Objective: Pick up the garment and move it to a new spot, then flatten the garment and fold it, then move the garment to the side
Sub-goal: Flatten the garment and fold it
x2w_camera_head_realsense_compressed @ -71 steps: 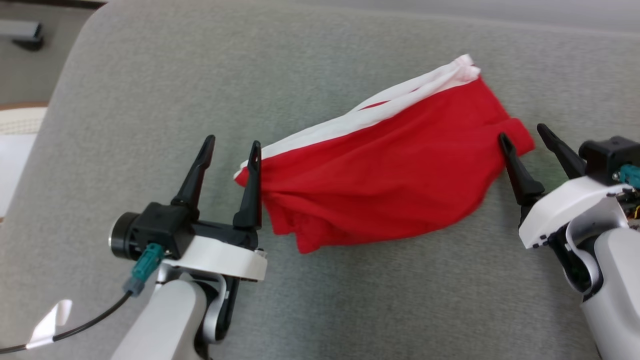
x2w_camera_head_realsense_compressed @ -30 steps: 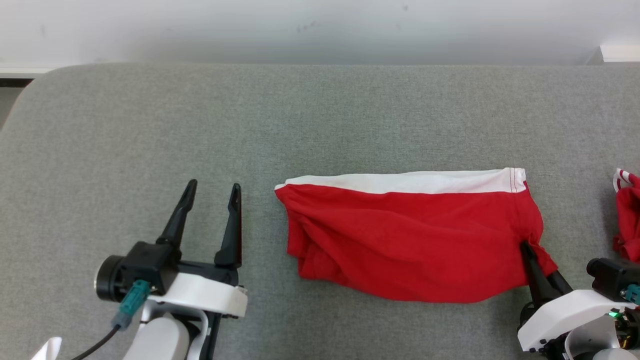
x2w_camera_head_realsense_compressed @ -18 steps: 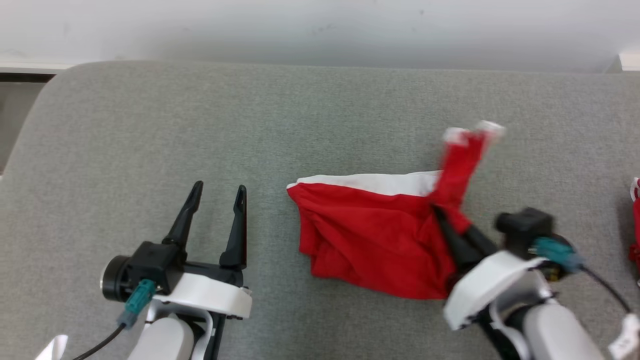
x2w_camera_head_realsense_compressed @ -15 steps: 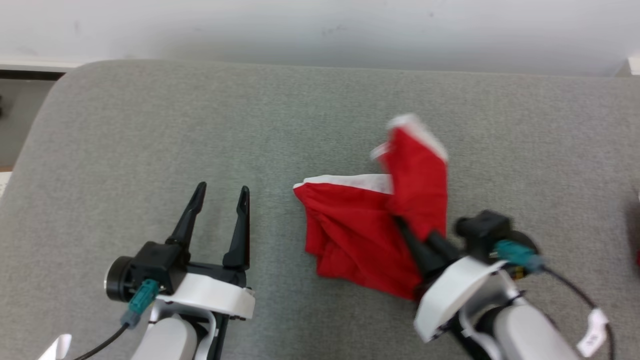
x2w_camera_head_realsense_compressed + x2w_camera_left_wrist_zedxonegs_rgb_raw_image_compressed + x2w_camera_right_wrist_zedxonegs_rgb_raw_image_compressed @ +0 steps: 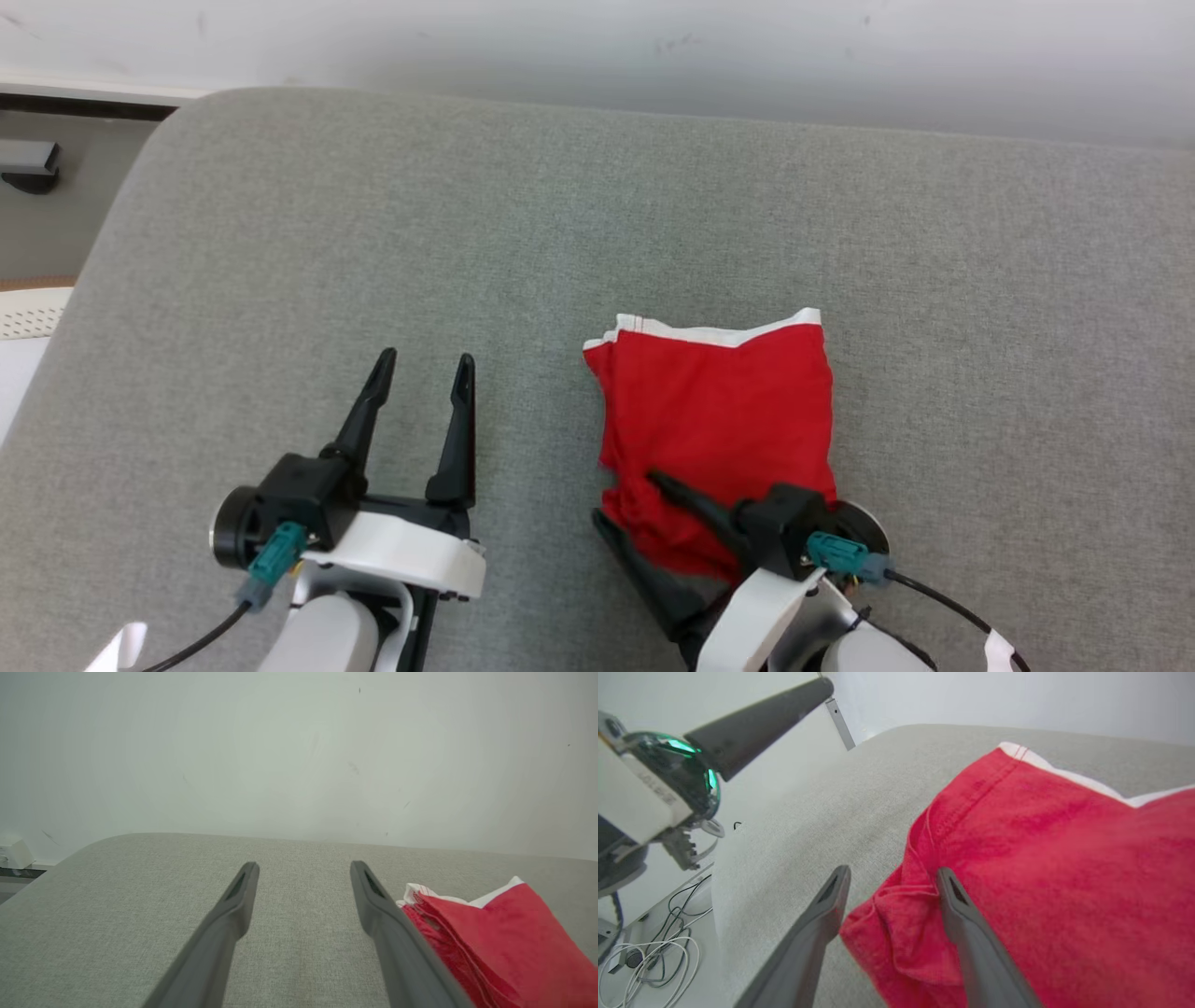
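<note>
Garment (image 5: 719, 420) lies folded in half on the pad (image 5: 373, 233), right of middle, white band (image 5: 709, 331) far. Right gripper (image 5: 624, 496) straddles its near left corner, jaws apart, holding nothing. Left gripper (image 5: 427, 357) sits to its left, jaws apart, touching nothing. Best lift the right gripper straight off so the top layer does not drag, then pinch all layers for the move aside.

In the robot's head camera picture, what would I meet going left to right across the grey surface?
The left gripper → red garment. The right gripper overlaps the garment's near edge, so it is left out.
</note>
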Robot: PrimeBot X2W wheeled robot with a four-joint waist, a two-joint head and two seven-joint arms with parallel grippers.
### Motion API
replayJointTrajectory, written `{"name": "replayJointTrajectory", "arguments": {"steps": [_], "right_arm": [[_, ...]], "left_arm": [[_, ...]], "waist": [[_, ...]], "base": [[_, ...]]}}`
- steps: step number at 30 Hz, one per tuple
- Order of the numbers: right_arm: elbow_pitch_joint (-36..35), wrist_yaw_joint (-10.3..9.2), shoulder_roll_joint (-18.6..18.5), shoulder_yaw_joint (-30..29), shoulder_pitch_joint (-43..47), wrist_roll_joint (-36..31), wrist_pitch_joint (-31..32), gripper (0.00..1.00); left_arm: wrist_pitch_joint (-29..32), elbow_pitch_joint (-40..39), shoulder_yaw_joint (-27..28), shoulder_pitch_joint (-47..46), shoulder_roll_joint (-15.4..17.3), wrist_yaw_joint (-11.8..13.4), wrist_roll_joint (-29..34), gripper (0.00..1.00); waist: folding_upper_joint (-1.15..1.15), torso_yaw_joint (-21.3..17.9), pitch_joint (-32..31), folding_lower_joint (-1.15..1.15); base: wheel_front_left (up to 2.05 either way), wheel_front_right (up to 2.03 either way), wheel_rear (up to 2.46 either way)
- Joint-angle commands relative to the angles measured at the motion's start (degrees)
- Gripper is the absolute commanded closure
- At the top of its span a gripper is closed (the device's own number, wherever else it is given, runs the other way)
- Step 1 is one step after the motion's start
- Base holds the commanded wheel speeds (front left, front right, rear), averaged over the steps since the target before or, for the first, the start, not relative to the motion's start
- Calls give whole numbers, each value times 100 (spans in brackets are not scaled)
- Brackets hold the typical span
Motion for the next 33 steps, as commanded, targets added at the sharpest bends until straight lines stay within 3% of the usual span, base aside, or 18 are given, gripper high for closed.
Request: {"name": "replayJointTrajectory", "arguments": {"steps": [1,5,8,17,21,24,33], "right_arm": [[-59,-13,-4,31,-130,-27,-181,0],[-480,-13,-101,95,-232,-38,-776,0],[-870,-14,-321,-305,-183,-172,-1134,0],[-1621,-14,-521,-3184,864,-870,-999,0],[-1998,-14,-414,-3992,1417,-1043,-748,0],[-2254,-14,-326,-4236,1747,-1128,-572,0],[-2536,-14,-138,-4201,2357,-1036,-185,0]], "left_arm": [[-20,27,26,5,-5,-1,-39,0],[-27,35,79,75,26,15,-18,0],[-28,8,107,112,63,31,44,0],[-28,-145,211,280,256,133,219,0],[-28,-195,229,407,397,156,302,0],[-19,-246,233,513,491,173,357,0],[162,-293,184,1016,710,234,366,0]], "waist": [[0,-14,-14,0],[0,-84,-81,0],[0,-143,-135,0],[0,-421,-314,0],[0,-564,-428,0],[0,-651,-521,0],[0,-764,-1071,0]], "base": [[0,0,0],[0,0,0],[0,0,0],[0,0,0],[0,0,0],[0,0,0],[0,0,0]]}}
